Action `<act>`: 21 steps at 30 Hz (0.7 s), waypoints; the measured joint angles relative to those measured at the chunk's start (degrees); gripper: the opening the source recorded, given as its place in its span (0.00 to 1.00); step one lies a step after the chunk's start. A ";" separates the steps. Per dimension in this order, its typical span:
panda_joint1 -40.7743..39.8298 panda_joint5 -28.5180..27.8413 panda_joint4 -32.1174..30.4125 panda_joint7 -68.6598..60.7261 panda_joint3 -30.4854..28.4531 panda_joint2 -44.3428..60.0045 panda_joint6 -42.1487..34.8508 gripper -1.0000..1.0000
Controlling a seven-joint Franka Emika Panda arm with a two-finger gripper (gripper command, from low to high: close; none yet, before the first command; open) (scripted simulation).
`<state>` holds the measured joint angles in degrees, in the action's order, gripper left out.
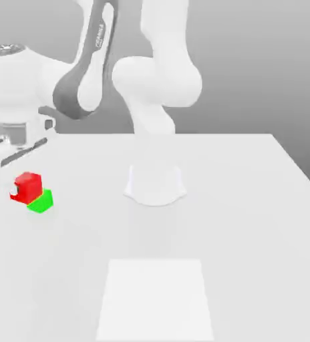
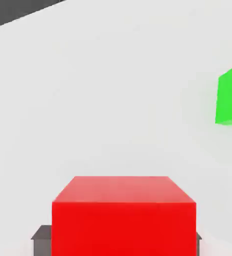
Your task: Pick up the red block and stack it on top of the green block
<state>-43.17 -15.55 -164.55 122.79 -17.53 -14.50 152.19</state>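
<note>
Plain grey backdrop, white tabletop (image 1: 251,220) with paler square patch (image 1: 156,299) near front edge. Far on exterior view's left: gripper (image 1: 17,192) low over tabletop, jaws clamped on red block (image 1: 29,186). Red block raised, overlapping upper corner of green block (image 1: 41,201); whether they touch, cannot tell. Green block rests on tabletop. Arm base (image 1: 155,184) at centre, white links arching up and over toward exterior view's left. Hand view: red block (image 2: 123,212) close, between dark fingertips (image 2: 40,234); green block (image 2: 231,95) off to one side, apart.
</note>
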 joint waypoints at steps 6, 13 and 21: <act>-9.51 0.33 -2.36 10.39 -4.31 -1.56 0.07 0.00; -11.06 5.90 -3.22 12.38 -8.30 0.70 1.85 0.00; -5.84 15.28 -2.75 6.02 -10.93 7.73 7.94 0.00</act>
<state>-49.01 -0.27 -167.30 128.81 -28.47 -6.77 160.13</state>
